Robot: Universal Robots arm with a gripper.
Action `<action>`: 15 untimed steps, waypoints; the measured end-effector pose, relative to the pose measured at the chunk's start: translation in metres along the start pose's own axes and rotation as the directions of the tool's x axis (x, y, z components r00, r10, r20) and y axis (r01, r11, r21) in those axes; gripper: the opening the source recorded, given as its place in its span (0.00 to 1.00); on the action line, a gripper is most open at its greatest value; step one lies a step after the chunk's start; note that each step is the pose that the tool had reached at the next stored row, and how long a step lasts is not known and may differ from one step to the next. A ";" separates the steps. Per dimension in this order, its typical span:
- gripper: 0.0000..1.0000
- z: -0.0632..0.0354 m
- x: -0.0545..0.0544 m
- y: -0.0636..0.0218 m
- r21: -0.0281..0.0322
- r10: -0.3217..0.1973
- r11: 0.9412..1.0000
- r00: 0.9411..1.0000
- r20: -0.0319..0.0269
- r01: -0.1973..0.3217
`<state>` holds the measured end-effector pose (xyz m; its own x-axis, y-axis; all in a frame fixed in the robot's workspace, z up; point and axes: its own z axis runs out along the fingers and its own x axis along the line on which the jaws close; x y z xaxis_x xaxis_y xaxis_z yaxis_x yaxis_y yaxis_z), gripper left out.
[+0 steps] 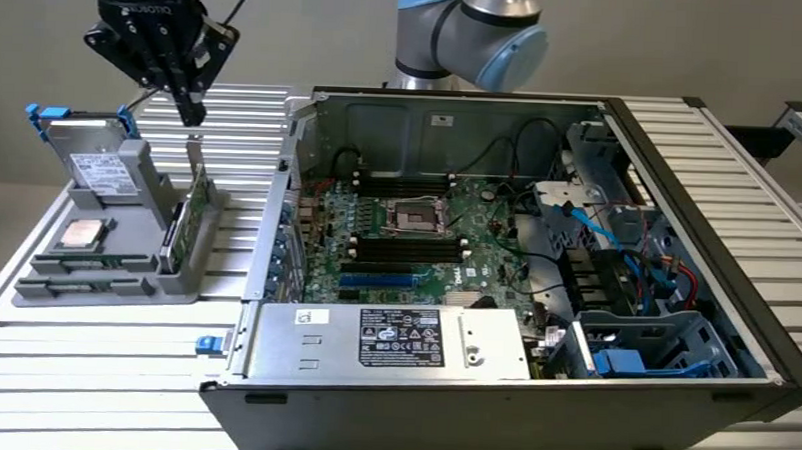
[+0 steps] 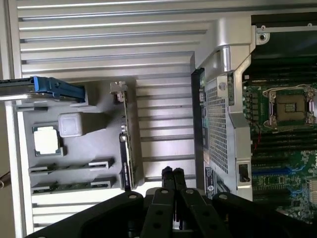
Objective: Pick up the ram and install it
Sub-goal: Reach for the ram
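My gripper (image 1: 192, 116) hangs shut and empty above the grey parts tray (image 1: 51, 295) at the exterior view's left. The ram (image 1: 90, 265) is a thin green stick lying in a slot along the tray's front, and in the wrist view the ram (image 2: 69, 187) lies beside a second slot holding a similar stick. My fingertips (image 2: 172, 173) are pressed together, well clear of the ram. Right under the gripper an upright green card (image 1: 194, 210) with a silver bracket stands at the tray's edge. The open computer case (image 1: 409, 385) shows the motherboard with black memory slots (image 1: 403, 249).
A hard drive in a blue-handled caddy (image 1: 90, 159) and a square processor chip (image 1: 81, 232) sit on the tray. The case's wall (image 1: 270, 230) rises between tray and motherboard. Inside are cables, a drive cage (image 1: 651, 344) and the power supply (image 1: 397, 340). Ribbed metal table (image 1: 89, 374) surrounds everything.
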<state>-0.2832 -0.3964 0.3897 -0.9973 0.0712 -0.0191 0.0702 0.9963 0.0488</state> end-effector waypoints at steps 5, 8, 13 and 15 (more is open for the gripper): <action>0.10 0.0004 0.022 -0.0015 0.000 0.000 1.000 1.000 0.000 0.000; 0.10 0.0005 0.036 -0.0024 0.000 0.000 1.000 1.000 0.000 0.000; 0.10 0.0006 0.059 -0.0040 0.000 0.000 1.000 1.000 0.000 0.000; 0.10 0.0006 0.068 -0.0047 0.000 0.000 1.000 1.000 0.000 0.000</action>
<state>-0.3512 -0.3963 0.3875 -0.9973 0.0711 -0.0190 0.0701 0.9963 0.0488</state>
